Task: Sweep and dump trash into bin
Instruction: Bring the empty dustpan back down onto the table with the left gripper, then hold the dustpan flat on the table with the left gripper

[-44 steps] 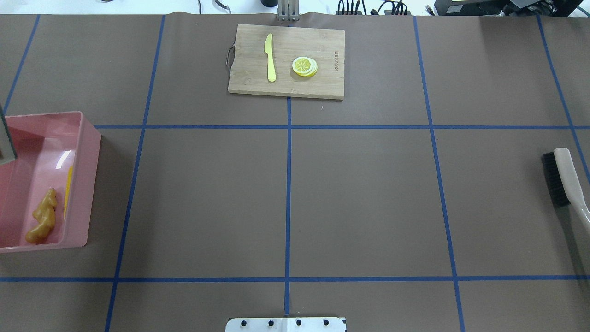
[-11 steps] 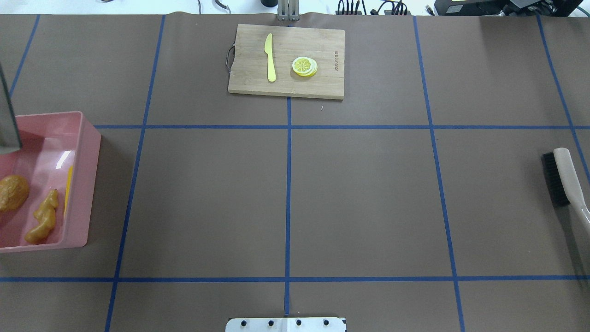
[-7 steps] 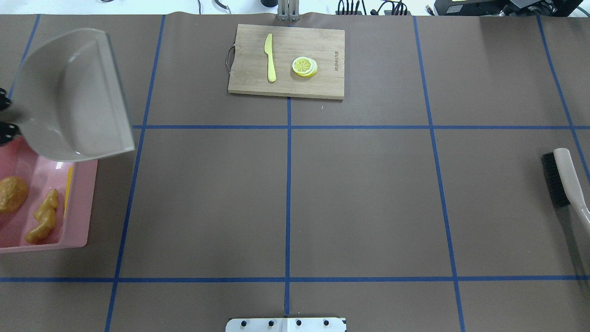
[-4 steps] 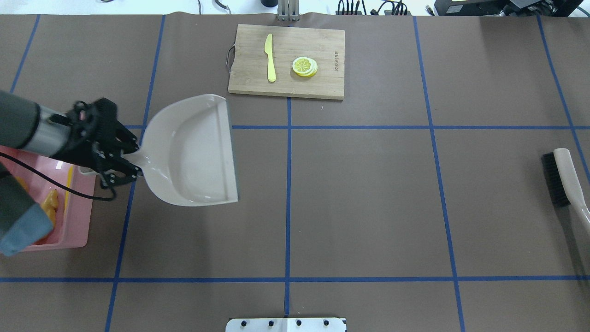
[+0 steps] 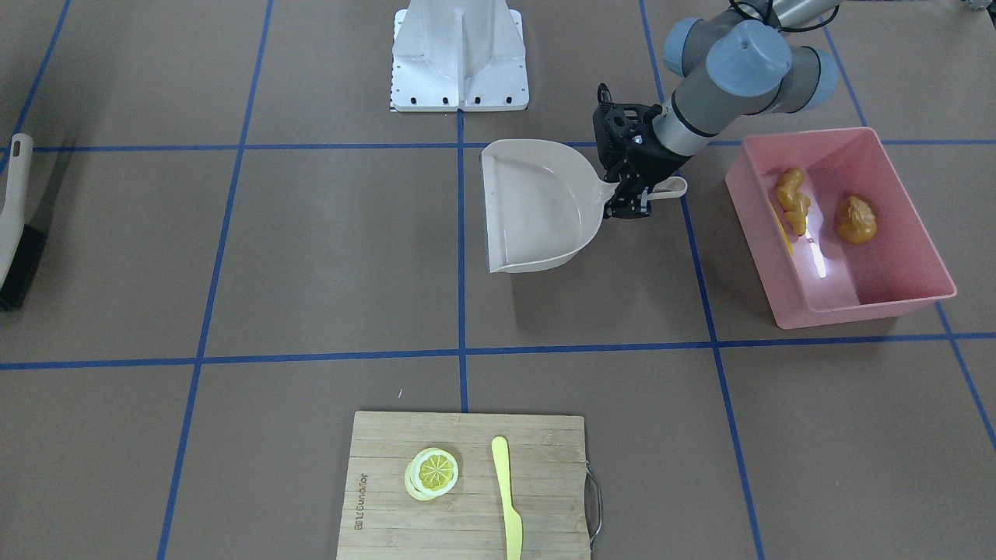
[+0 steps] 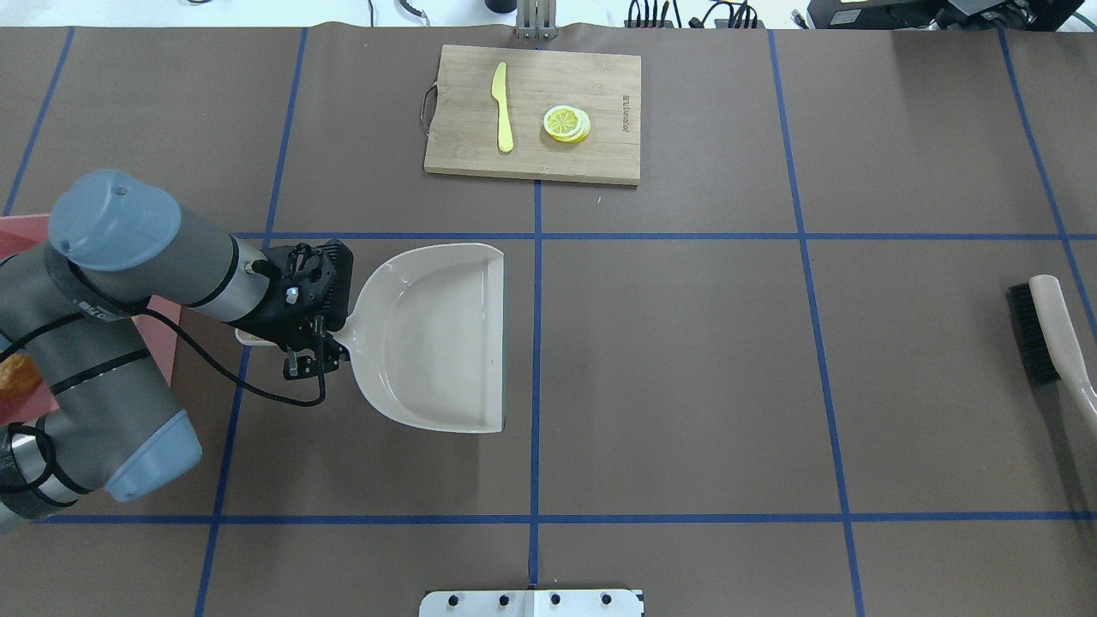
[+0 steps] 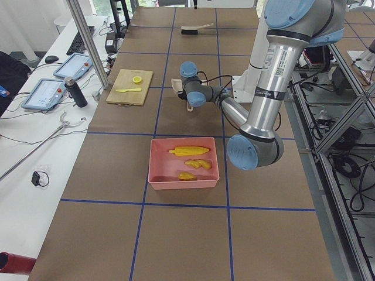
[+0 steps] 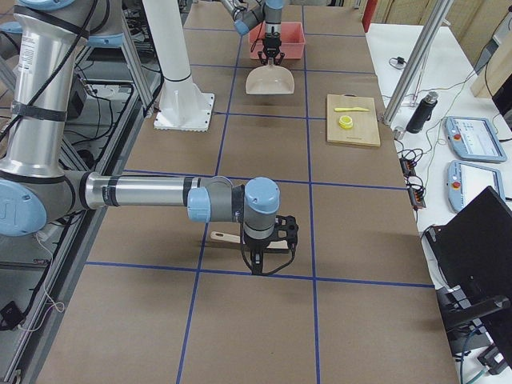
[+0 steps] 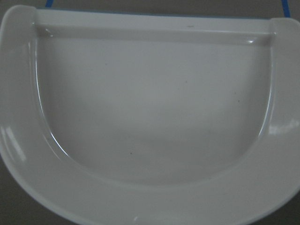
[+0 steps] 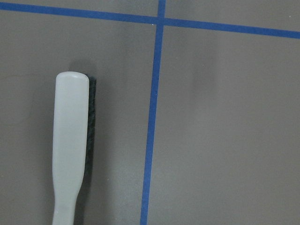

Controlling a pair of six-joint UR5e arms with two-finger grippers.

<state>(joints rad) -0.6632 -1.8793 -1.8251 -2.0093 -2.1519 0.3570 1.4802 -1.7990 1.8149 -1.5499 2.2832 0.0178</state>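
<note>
Overhead exterior: left end effector (image 6: 332,336), dustpan (image 6: 437,334) shifted farther from bin (image 5: 864,309).

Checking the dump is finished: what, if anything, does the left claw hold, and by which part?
The left claw grips the empty dustpan by its handle, close to the pan.

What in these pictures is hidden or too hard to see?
- Overhead view: the left arm covers most of the bin; only a bit of the potato shows.
- Left wrist view: the dustpan fills it.
</note>
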